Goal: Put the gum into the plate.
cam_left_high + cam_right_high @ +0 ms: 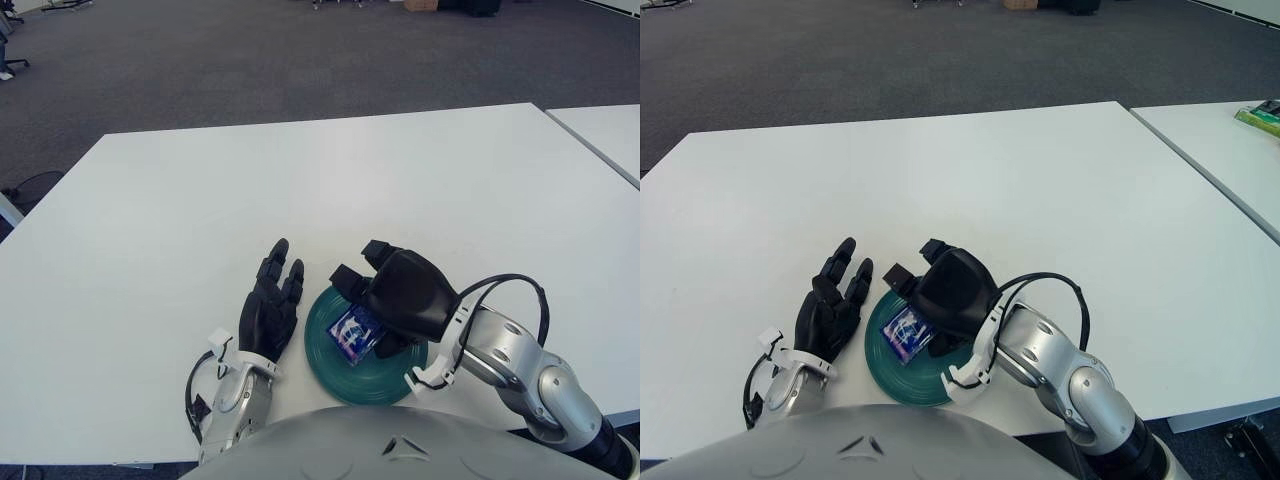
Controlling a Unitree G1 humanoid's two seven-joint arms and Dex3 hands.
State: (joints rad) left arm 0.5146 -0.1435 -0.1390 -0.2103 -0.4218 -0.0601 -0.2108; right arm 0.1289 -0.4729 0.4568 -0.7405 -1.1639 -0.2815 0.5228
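Gum (352,334), clasped by the right robot hand (385,300), sits over the green plate (322,347) at lower centre; left robot hand (270,305) lies spread alongside.

Wide open white table (330,170) ahead and to both sides, a free run for any reach across the far half. Down near the body it's crowded: the green plate (322,345) sits close in, the right robot hand (385,300) over it gripping the gum (355,333) (blue pack, low over the dish), while the left robot hand (268,305), fingers spread, sits just beside the plate's left rim, narrowing that gap.
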